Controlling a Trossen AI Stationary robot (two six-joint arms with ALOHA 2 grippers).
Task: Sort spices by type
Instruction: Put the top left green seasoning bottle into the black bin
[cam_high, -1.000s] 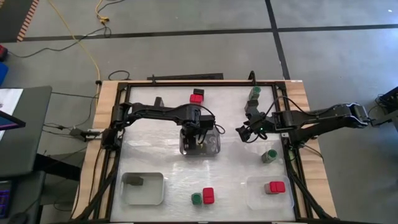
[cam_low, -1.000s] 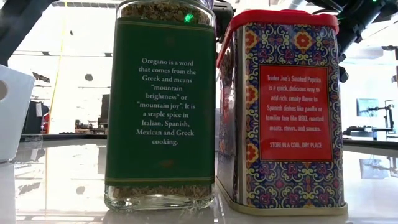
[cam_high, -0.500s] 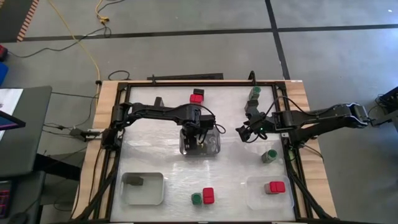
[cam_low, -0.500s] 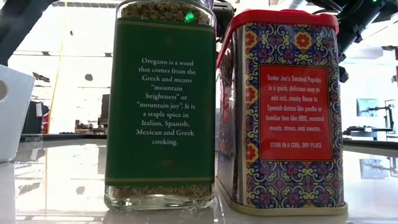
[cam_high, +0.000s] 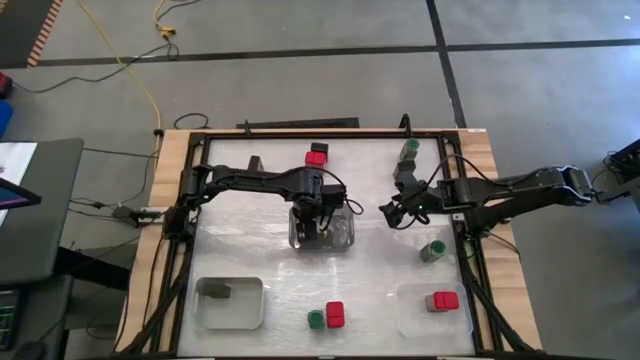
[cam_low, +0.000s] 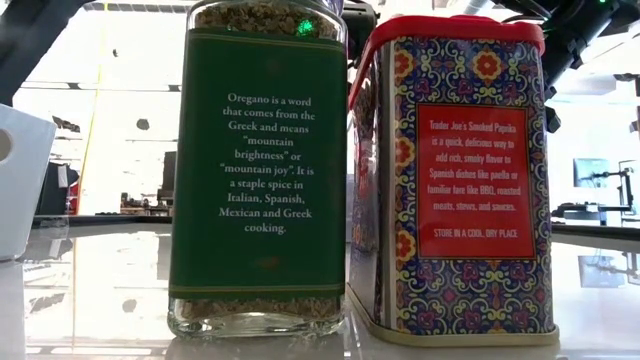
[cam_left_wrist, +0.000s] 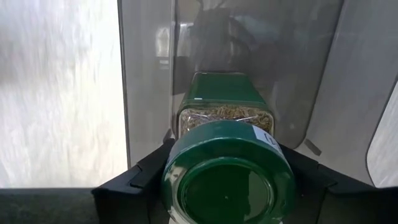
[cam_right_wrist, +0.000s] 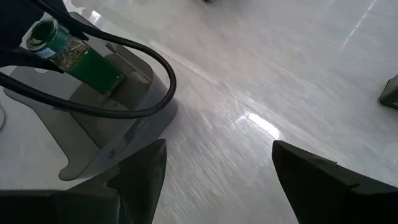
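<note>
Beside a Trader Joe's Smoked Paprika tin (cam_low: 455, 180), an oregano jar (cam_low: 266, 170); left claw (cam_left_wrist: 227, 180) grips another jar (cam_left_wrist: 227, 168), right claw (cam_right_wrist: 217, 180) open.

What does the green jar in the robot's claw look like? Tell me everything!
The jar is clear glass with a round dark-green lid, a green label and dried greenish herbs inside. It sits between the fingers of the left claw, lowered upright into a clear plastic bin in the middle of the table. Whether its bottom touches the bin floor can't be seen.
</note>
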